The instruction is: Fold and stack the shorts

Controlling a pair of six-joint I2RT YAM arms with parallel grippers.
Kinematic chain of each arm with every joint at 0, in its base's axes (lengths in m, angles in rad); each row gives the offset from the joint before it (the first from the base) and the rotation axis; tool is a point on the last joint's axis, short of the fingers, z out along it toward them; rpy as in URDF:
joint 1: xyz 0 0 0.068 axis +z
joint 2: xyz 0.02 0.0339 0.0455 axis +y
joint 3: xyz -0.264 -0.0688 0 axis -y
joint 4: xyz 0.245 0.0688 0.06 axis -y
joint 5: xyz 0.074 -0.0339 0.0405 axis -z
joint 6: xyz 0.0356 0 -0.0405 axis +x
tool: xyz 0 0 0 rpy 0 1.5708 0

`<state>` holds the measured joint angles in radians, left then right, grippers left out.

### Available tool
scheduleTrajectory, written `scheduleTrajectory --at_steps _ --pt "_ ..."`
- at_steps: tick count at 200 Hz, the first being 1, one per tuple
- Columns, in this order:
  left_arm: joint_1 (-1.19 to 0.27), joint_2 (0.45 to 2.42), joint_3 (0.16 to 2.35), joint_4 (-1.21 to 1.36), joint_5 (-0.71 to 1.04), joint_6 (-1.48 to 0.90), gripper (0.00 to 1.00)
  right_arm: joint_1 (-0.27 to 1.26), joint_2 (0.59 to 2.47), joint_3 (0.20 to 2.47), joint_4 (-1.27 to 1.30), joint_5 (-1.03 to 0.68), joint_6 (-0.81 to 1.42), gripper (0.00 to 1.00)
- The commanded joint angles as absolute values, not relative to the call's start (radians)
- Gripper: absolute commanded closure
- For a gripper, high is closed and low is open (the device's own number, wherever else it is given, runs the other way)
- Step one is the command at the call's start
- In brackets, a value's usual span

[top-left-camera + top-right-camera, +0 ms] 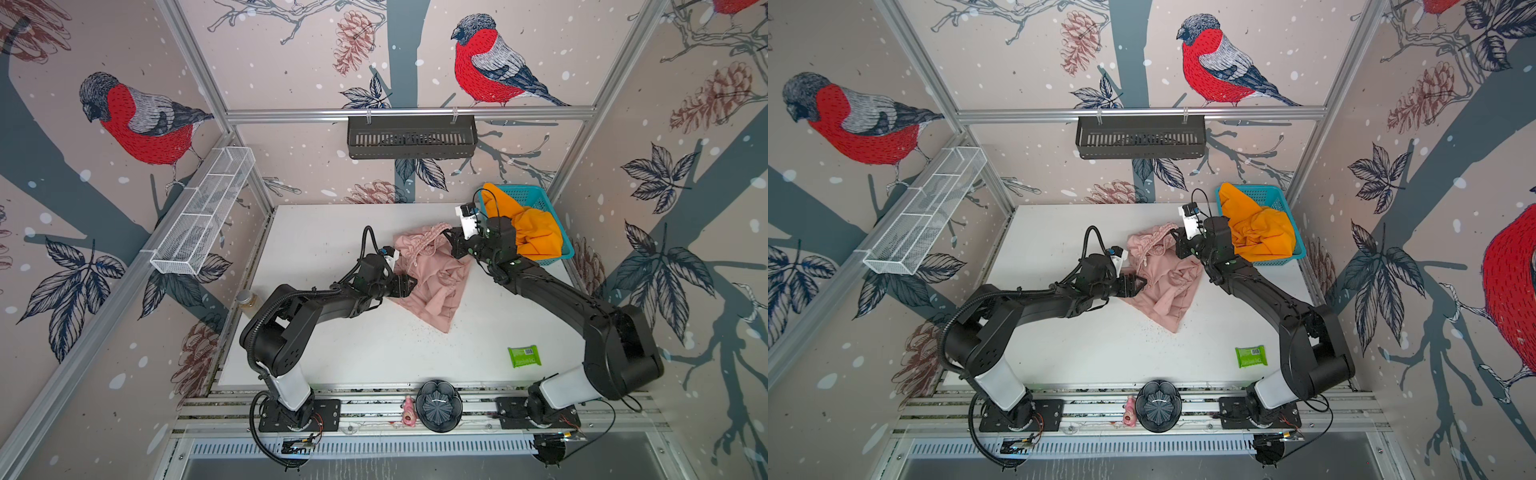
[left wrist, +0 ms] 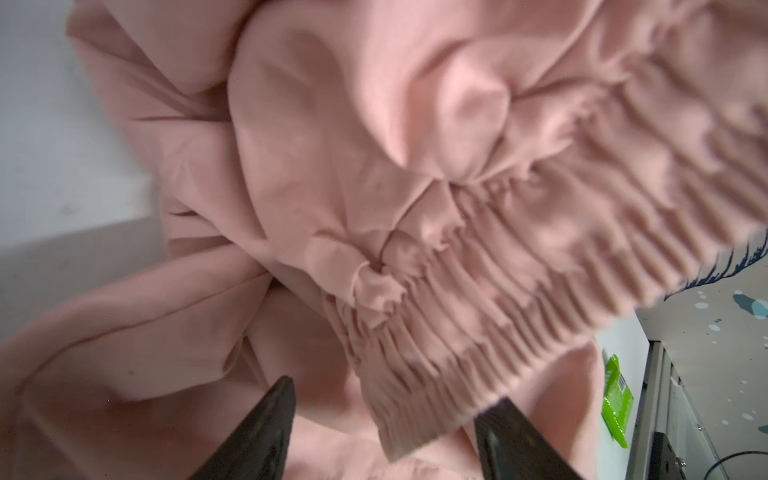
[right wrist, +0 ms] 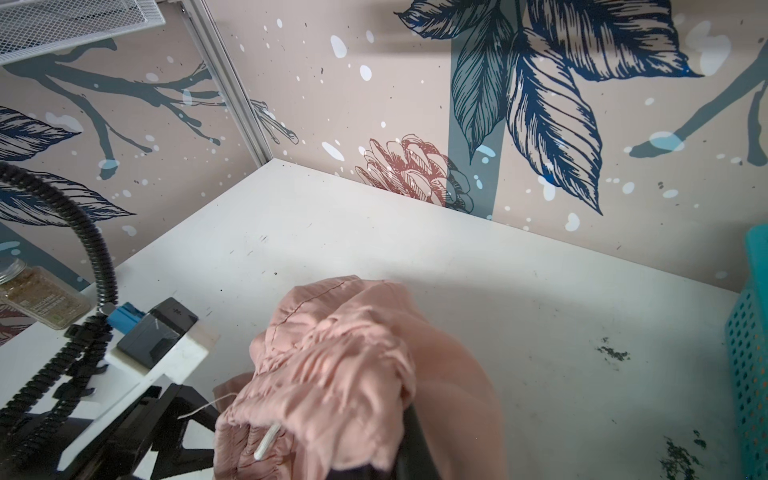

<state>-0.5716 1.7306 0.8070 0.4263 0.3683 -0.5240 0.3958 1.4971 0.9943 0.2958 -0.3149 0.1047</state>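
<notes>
The pink shorts [image 1: 436, 286] [image 1: 1167, 291] lie crumpled on the white table [image 1: 332, 249], seen in both top views. My right gripper [image 1: 449, 233] [image 1: 1177, 237] is shut on the gathered waistband [image 3: 332, 365] and holds that end raised. A white drawstring tip [image 3: 266, 444] hangs beside it. My left gripper [image 1: 413, 284] [image 1: 1142, 285] [image 2: 395, 390] is at the shorts' left edge. Its jaws stand apart on either side of a waistband end [image 2: 419, 399] without pinching it. The orange shorts [image 1: 536, 235] [image 1: 1262, 235] are heaped in a teal basket [image 1: 536, 193] at the back right.
A green packet [image 1: 524, 356] lies at the front right of the table. A glass jar [image 1: 245, 299] stands at the left edge. A dark bowl [image 1: 439, 405] and a small pink figure [image 1: 409, 410] sit on the front rail. A wire rack [image 1: 203, 212] and a black shelf [image 1: 411, 137] hang on the walls.
</notes>
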Motion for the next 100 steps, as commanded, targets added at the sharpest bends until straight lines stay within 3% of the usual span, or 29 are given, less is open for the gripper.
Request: scheduleTrajectory --at_steps 1,52,66,88,100 --pt "-0.581 1.751 0.822 0.514 0.404 -0.547 0.37 0.390 1.482 0.991 0.365 -0.342 0.117 1.00" --pt "-0.599 1.812 0.869 0.487 0.408 -0.538 0.37 0.381 1.481 0.983 0.377 -0.356 0.119 1.00" --pt "-0.604 1.816 0.884 0.468 0.413 -0.530 0.51 0.377 1.480 0.980 0.375 -0.353 0.118 1.00" --pt "-0.606 1.795 0.935 0.313 0.363 -0.463 1.00 0.368 1.472 0.989 0.338 -0.328 0.095 0.99" --pt "-0.606 1.766 0.988 0.164 0.292 -0.399 1.00 0.362 1.455 0.994 0.311 -0.294 0.070 1.00"
